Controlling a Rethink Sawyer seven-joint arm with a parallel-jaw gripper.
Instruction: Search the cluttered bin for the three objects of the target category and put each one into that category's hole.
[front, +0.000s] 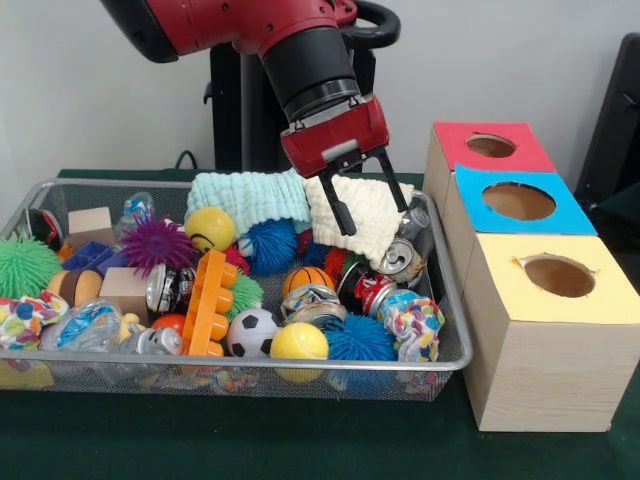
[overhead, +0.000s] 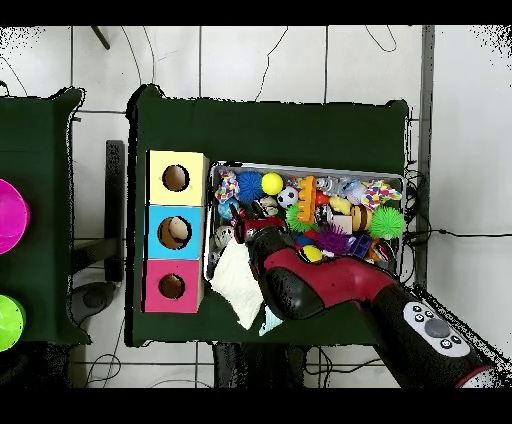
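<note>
The gripper (front: 368, 205) hangs open above the right rear of the wire bin (front: 455, 350), its two black fingers (front: 335, 210) spread and holding nothing, their tips just over a cream knitted cloth (front: 372, 215); only the front view shows this clearly, since from overhead the red arm (overhead: 320, 285) covers part of the gripper and of that corner of the bin; the overhead view alone shows the cream cloth spilling over the bin's rear edge. Beside the bin stand three boxes in a row, red-topped, blue-topped (front: 518, 201) and yellow-topped (front: 558, 275), each with a round hole; which category is the target cannot be told. In the bin, left of the cream cloth, lies a mint knitted cloth (front: 250, 200); crushed cans (front: 398, 258) sit just below the gripper; a soccer ball (front: 251, 332) and a yellow ball (front: 298, 341) rest against the front rim; the bin is packed, with bare green table (overhead: 280, 125) around it.
</note>
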